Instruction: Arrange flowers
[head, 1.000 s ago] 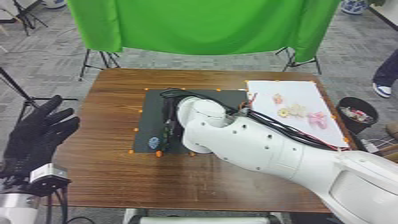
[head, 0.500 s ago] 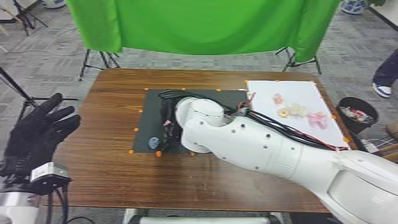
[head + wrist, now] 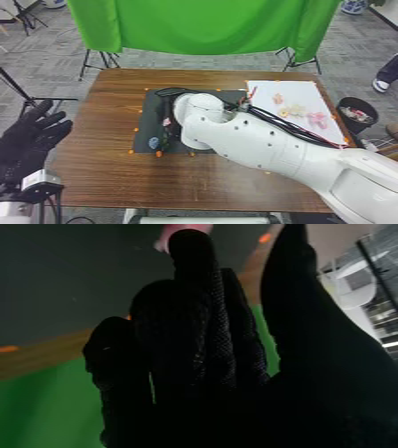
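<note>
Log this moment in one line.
right black-gloved hand: open, over dark rectangular mat; left black-gloved hand: open; pastel flowers: on white rectangular sheet

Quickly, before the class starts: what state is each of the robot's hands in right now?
Left hand: open, fingers spread, holding nothing.
Right hand: open, fingers partly curled, pink item by a fingertip.

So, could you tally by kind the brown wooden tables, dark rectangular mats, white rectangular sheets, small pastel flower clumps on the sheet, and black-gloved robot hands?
Table: 1
Mat: 1
Sheet: 1
Flower clumps (peach clump, pale yellow clump, pink clump): 3
Robot hands (left hand, right hand): 2
Total: 8
</note>
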